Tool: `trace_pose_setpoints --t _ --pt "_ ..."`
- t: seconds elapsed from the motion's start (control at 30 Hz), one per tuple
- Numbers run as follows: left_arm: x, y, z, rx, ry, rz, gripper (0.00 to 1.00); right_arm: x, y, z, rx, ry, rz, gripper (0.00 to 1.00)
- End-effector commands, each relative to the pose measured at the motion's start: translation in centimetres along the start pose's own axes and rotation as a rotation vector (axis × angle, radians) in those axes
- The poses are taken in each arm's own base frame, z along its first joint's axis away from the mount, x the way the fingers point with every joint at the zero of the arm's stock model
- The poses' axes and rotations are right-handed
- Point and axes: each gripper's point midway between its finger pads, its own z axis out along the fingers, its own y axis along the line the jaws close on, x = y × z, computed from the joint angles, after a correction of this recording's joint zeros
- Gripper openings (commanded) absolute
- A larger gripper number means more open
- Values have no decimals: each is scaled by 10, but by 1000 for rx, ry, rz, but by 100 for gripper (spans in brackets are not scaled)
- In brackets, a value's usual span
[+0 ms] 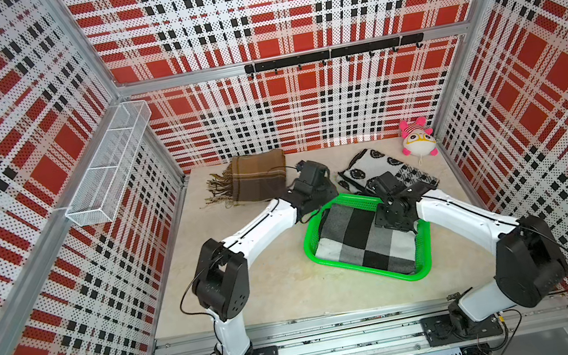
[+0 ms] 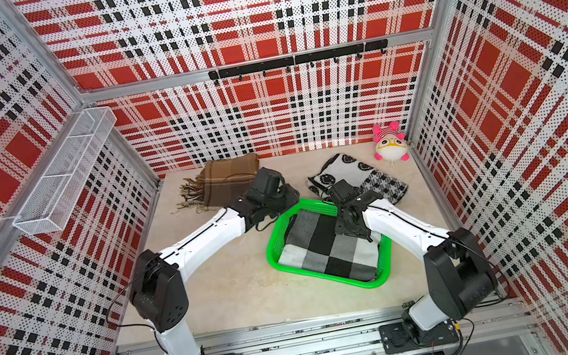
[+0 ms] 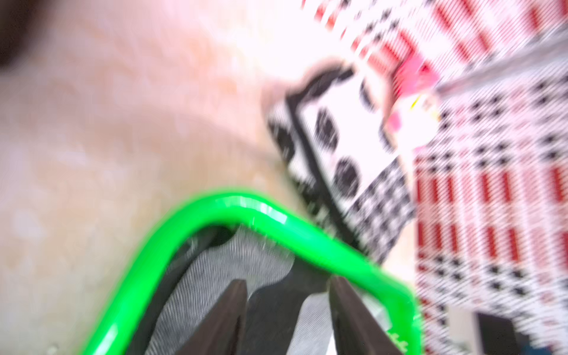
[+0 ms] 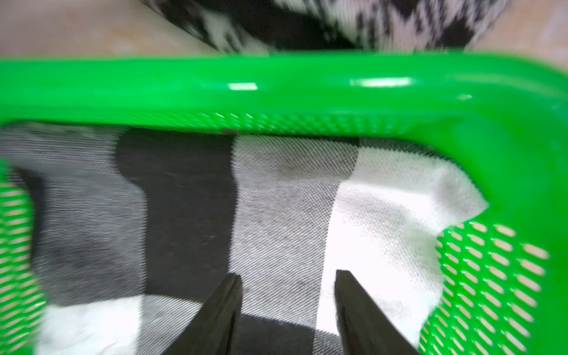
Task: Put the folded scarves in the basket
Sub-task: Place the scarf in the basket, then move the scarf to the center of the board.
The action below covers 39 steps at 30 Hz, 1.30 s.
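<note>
The bright green basket (image 1: 416,275) (image 2: 372,283) sits on the table's right half. The folded scarf (image 1: 361,244) (image 2: 327,253), checked black, grey and white, lies flat inside it and fills most of the floor. My left gripper (image 1: 321,197) (image 3: 287,282) hovers over the basket's far left corner, open, with only cloth showing between its fingers. My right gripper (image 1: 394,218) (image 4: 287,276) hangs just above the scarf (image 4: 276,199) near the basket's far rim (image 4: 276,83), open and holding nothing.
A brown fringed scarf (image 1: 259,181) lies at the back left. A black-and-white patterned scarf (image 1: 379,169) lies just behind the basket. A pink and white plush toy (image 1: 418,141) sits in the back right corner. A white wire shelf (image 1: 110,165) hangs on the left wall.
</note>
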Motion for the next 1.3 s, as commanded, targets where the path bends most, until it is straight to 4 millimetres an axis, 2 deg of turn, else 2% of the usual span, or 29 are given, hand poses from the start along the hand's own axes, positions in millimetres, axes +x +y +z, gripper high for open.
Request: trace_pose_setpoints --t 0.0,0.1,0.13,0.23,0.33,0.5,0.7,0.83,0.93,1.03,1.13,1.2,1.27 --pt "-67 68 -7 -95 -68 -52 54 -11 20 -29 -123 -51 -12 60" --pt "-114 131 -9 -176 -124 -96 57 -16 31 -39 -189 -83 -18 62" --pt "-132 159 -11 -207 -149 -128 59 -17 33 -40 -205 -90 -16 62" --pt "-165 213 -11 -236 -201 -195 61 -17 36 -41 -231 -91 -13 62" --pt "-190 258 -9 -303 -259 -219 64 -16 39 -42 -246 -89 -7 62" --pt "-214 324 8 -358 -297 -303 63 -13 40 -43 -254 -83 -8 62" --pt "-230 367 30 -377 -299 -402 62 -7 37 -41 -253 -75 4 62" --pt "-226 392 33 -429 -308 -481 62 -4 34 -38 -243 -63 15 62" --pt "-218 401 45 -425 -283 -527 62 -2 33 -36 -242 -62 20 62" --pt "-211 408 54 -434 -261 -558 57 -2 33 -35 -238 -59 25 62" --pt "-203 415 61 -444 -248 -584 46 -1 36 -34 -238 -57 22 62" --pt "-197 420 68 -443 -229 -598 28 1 39 -33 -237 -54 18 62" --pt "-190 424 73 -443 -211 -607 16 1 43 -34 -241 -56 12 62"
